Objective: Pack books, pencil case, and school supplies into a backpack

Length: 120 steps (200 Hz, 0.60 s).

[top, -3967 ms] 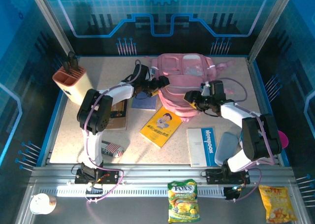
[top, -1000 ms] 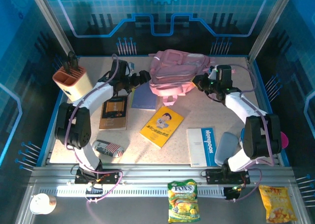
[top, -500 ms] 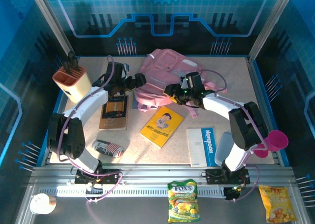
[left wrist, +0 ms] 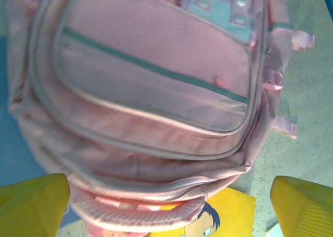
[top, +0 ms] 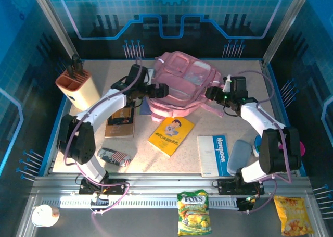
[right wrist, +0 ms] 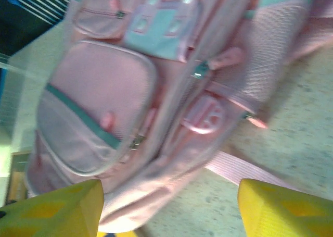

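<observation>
Backpack: pink ribbed fabric, rounded, zipped pockets, pale patch; lies front-up at far centre of speckled table. Left gripper and right gripper flank it, jaws apart, empty.

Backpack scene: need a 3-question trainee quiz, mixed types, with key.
1. True or false: the yellow book lies inside the backpack.
2. The pencil case lies on the table's: A) near left part B) near right part C) far edge.
3. Are the left end effector and right end effector open or shut?
Key: 1 false; 2 A; 3 both open.
</observation>
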Tool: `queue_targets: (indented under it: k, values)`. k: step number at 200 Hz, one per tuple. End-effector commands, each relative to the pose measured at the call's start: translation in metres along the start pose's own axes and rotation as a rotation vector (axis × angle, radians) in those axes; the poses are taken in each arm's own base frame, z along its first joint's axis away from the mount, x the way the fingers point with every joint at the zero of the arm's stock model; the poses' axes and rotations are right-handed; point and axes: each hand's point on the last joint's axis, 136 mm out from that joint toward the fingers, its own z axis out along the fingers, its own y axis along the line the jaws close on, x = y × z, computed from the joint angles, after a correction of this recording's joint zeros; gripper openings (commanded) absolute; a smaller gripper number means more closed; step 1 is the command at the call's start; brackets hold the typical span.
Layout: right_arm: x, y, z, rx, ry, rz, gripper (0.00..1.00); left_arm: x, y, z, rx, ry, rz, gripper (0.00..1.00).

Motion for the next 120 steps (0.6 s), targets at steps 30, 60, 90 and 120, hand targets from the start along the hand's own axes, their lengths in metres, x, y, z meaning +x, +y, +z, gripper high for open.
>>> queue_targets:
  k: [30, 60, 90, 120]
  values:
    - [0.001, -0.035, -0.005, 0.095, -0.006, -0.007, 0.80, 0.000, -0.031, 0.040, -0.151, 0.051, 0.548, 0.99]
    - [0.003, -0.043, -0.008, 0.106, -0.005, 0.006, 0.87, 0.008, -0.038, 0.069, -0.152, 0.134, 0.720, 0.99]
    - [0.006, -0.050, -0.010, 0.136, 0.005, -0.006, 1.00, 0.013, -0.042, 0.092, -0.118, 0.196, 0.828, 0.95]
    - [0.008, -0.051, -0.012, 0.144, 0.017, -0.021, 1.00, 0.025, -0.050, 0.106, -0.042, 0.251, 0.922, 0.93]
